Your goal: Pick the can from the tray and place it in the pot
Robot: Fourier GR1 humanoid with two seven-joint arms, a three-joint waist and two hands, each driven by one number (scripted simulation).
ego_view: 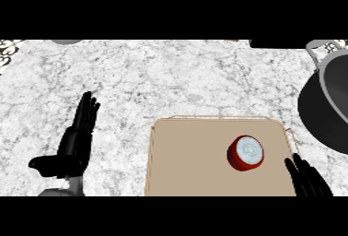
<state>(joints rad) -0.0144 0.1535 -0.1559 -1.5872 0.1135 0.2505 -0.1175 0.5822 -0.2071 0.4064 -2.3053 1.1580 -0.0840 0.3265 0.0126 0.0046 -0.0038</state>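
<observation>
A red can (245, 153) with a pale silver top stands upright on the tan tray (190, 156), toward its right side. The dark pot (327, 103) with a grey rim and a metal handle sits at the right edge of the view, beyond the tray's far right corner. My right hand (307, 177) shows at the lower right with straight fingers, just right of and below the can, not touching it. Over the marble counter, left of the tray, my left hand (76, 138) rests open with fingers pointing up.
The white marble counter (170, 73) stretches wide behind and left of the tray. A grey object (65, 41) peeks in at the top left edge. A dark shape (275, 43) lies along the top right edge.
</observation>
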